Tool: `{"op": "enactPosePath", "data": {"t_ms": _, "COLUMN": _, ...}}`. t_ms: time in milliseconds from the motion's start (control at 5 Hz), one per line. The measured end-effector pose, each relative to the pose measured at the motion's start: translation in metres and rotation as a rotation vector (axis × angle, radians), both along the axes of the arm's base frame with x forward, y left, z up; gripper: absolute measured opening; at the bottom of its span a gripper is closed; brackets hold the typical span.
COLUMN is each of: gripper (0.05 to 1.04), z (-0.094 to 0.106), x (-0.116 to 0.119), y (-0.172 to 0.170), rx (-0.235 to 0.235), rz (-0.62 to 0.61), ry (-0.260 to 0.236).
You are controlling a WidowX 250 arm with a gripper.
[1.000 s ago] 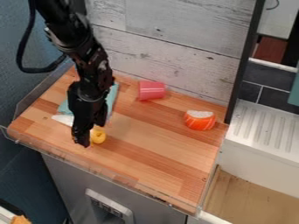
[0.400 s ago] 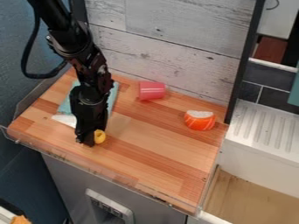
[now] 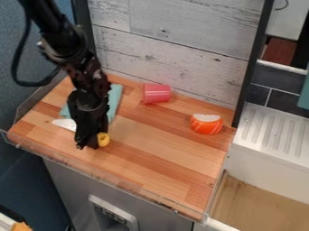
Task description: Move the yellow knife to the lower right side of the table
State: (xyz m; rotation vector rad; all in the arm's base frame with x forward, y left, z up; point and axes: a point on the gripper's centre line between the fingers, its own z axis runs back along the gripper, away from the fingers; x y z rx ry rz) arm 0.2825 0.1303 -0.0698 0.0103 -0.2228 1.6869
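moved: upper arm (image 3: pixel 57 40), bit left;
end effector (image 3: pixel 87 147): open or closed, can't tell;
yellow knife (image 3: pixel 104 140): one, well off table's (image 3: pixel 163 149) right edge;
pink cup (image 3: pixel 157 93): one

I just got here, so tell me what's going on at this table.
A black robot arm has its gripper down at the yellow knife, toward the left of the wooden table; whether it grips it, I can't tell. The knife is meant for the lower right side and isn't there yet. A pink cup lies toward the back, and an orange-and-white toy sits at the right.
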Motion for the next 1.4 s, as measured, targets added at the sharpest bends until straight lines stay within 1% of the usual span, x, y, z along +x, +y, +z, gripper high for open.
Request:
{"op": "enactPosePath", "data": {"t_ms": 200, "gripper": 0.482, "z": 0.000, "x": -0.005, "y": -0.005, "rx": -0.021, "rz": 0.014, "ry": -0.015}}
{"op": "enactPosePath", "data": {"t_ms": 400, "gripper": 0.482, "z": 0.006, "x": -0.008, "y": -0.008, "rx": -0.026, "rz": 0.056, "ry": -0.069}}
{"op": "enactPosePath", "data": {"t_ms": 600, "gripper": 0.482, "z": 0.016, "x": -0.005, "y": -0.015, "rx": -0.026, "rz": 0.109, "ry": -0.102}}
{"op": "enactPosePath", "data": {"t_ms": 800, "gripper": 0.482, "z": 0.032, "x": 0.002, "y": -0.042, "rx": -0.041, "rz": 0.144, "ry": -0.131}}
{"op": "enactPosePath", "data": {"t_ms": 1000, "gripper": 0.482, "z": 0.042, "x": 0.003, "y": -0.059, "rx": -0.059, "rz": 0.253, "ry": -0.138}}
{"op": "enactPosePath", "data": {"t_ms": 1200, "gripper": 0.482, "z": 0.042, "x": 0.000, "y": -0.079, "rx": -0.074, "rz": 0.344, "ry": -0.098}}
{"op": "enactPosePath", "data": {"t_ms": 1400, "gripper": 0.482, "z": 0.045, "x": 0.000, "y": -0.094, "rx": -0.110, "rz": 0.452, "ry": -0.067}}
